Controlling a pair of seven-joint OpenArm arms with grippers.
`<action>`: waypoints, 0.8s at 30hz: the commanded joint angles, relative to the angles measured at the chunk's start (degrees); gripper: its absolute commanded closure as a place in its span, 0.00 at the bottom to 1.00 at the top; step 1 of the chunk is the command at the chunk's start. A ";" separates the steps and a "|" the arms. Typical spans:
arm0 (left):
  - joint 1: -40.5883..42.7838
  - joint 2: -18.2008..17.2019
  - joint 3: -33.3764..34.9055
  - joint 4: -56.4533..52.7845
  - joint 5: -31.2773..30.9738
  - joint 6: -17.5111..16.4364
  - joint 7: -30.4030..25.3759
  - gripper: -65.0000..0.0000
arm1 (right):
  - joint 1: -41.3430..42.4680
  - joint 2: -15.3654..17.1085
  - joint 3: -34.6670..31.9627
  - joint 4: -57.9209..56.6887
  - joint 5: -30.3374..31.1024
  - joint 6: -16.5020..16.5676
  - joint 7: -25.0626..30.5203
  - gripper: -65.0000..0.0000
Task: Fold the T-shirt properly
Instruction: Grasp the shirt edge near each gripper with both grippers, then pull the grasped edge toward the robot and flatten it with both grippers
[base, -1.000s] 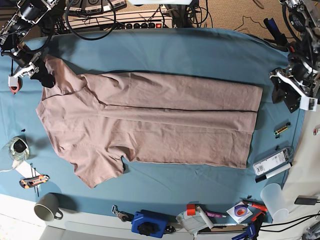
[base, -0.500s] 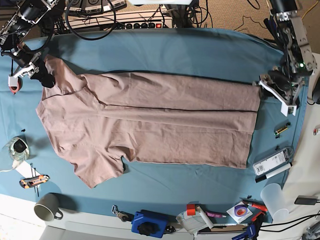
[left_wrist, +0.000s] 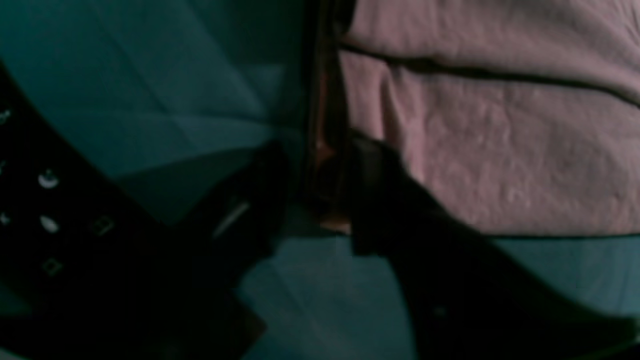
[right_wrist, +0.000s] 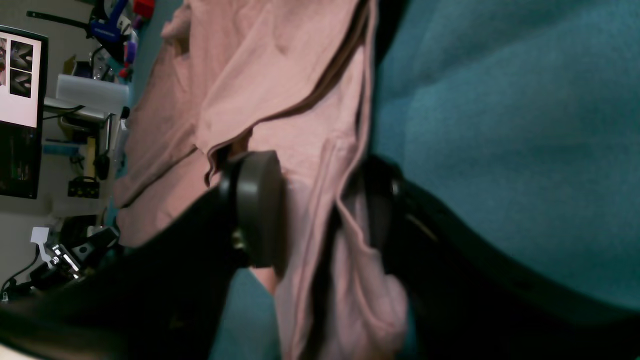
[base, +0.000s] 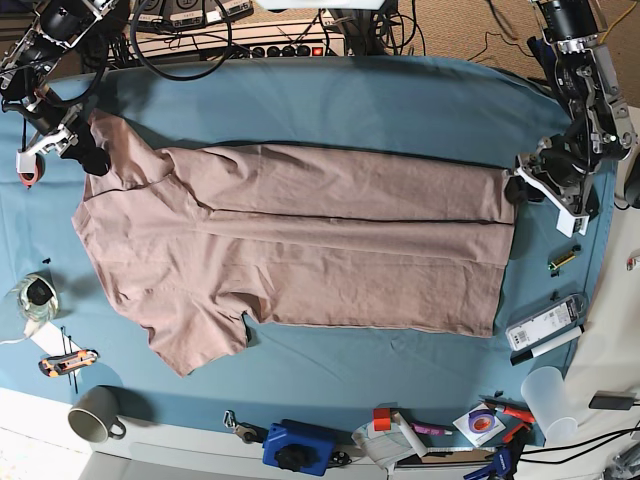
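Left tool (base: 522, 186) moved onto T-shirt (base: 300, 240) hem corner, half-closed, right tool (right_wrist: 320, 210) straddling sleeve edge

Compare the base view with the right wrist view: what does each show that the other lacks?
Only the base view shows the whole dusty pink-beige cotton T-shirt spread out, a grey mug and the left gripper at the hem corner. Only the right wrist view shows the shoulder fabric bunched between the right gripper fingers, not yet pinched. Both show the blue-teal table cloth.

blue-teal table cloth (base: 330, 100), grey mug (base: 95, 413), clear cup (base: 551, 395), power strip (base: 285, 48)
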 joint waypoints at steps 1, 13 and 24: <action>0.04 -0.31 0.15 0.15 0.59 0.61 2.16 0.77 | -0.61 -0.74 -0.52 -0.94 -3.72 -2.09 -2.86 0.67; 0.22 -0.39 0.15 0.17 4.57 3.08 10.58 1.00 | -0.66 0.72 -0.46 0.09 -3.69 -2.09 -2.86 1.00; 6.32 -0.52 -5.22 5.05 4.44 3.50 12.46 1.00 | -4.57 1.16 -0.46 8.68 -3.69 -2.09 -2.86 1.00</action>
